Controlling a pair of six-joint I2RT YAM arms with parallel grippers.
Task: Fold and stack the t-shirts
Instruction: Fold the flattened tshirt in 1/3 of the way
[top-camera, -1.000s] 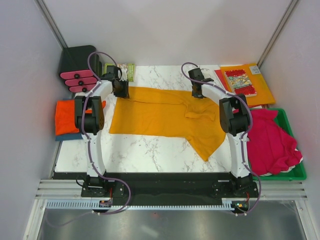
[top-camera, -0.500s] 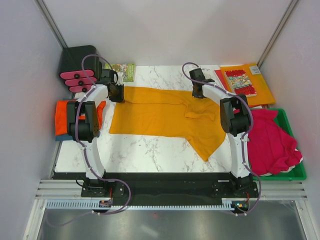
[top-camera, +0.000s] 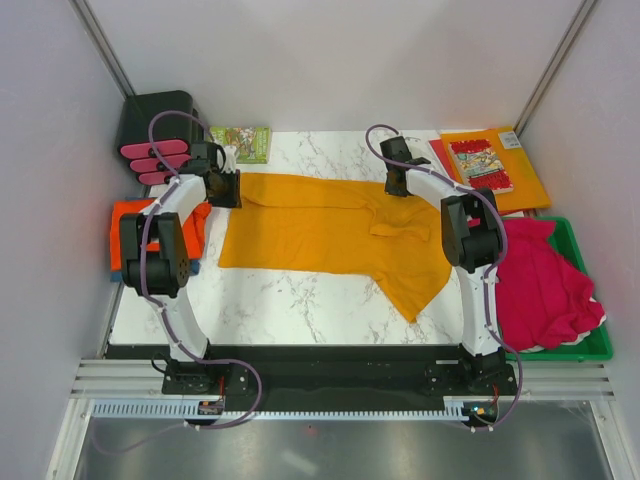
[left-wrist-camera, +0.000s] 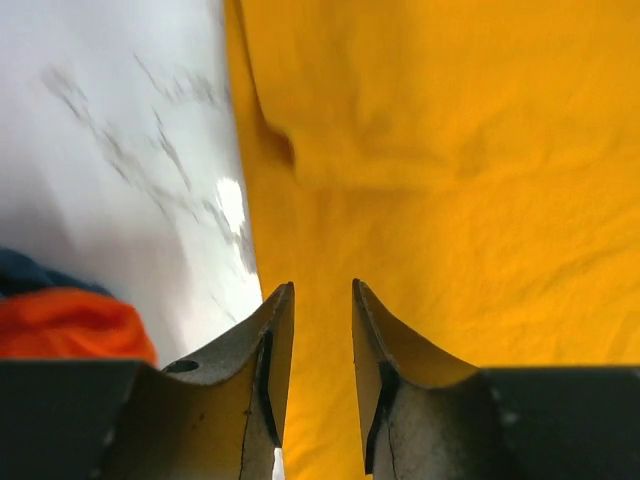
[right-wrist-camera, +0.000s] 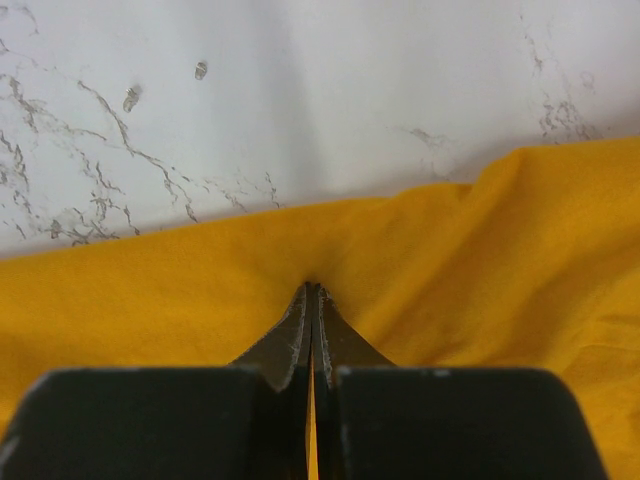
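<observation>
The mustard t-shirt (top-camera: 330, 235) lies spread out flat on the white marble tabletop (top-camera: 300, 310), its body stretched sideways and one sleeve trailing toward the near right.

The left tool (top-camera: 222, 188) sits over the shirt's far-left corner. In the left wrist view its two fingers (left-wrist-camera: 260, 350) stand a little apart, released, with the yellow cloth showing through the gap below them and nothing caught between them.

The right tool (top-camera: 397, 183) is at the shirt's far edge, toward its right end. In the right wrist view its fingertips are clenched together on the hem, and the cloth puckers up into them, so it is grasping the mustard t-shirt.

Left of the mustard t-shirt, just off its edge, a folded red-orange t-shirt (top-camera: 125, 232) rests on a blue t-shirt (left-wrist-camera: 30, 275), of which only an edge shows.

Right of the mustard t-shirt, crimson-pink t-shirts (top-camera: 545, 280) lie heaped in a green tray (top-camera: 590, 347), spilling over its left rim.

Beyond the shirt's right end an orange folder (top-camera: 525, 175) lies flat with a comic book (top-camera: 480, 163) on top of it.

Beyond the shirt's far-left corner stands a black stand (top-camera: 150, 115) with pink pieces on its front, and a green booklet (top-camera: 243, 142) lies just beside it.
</observation>
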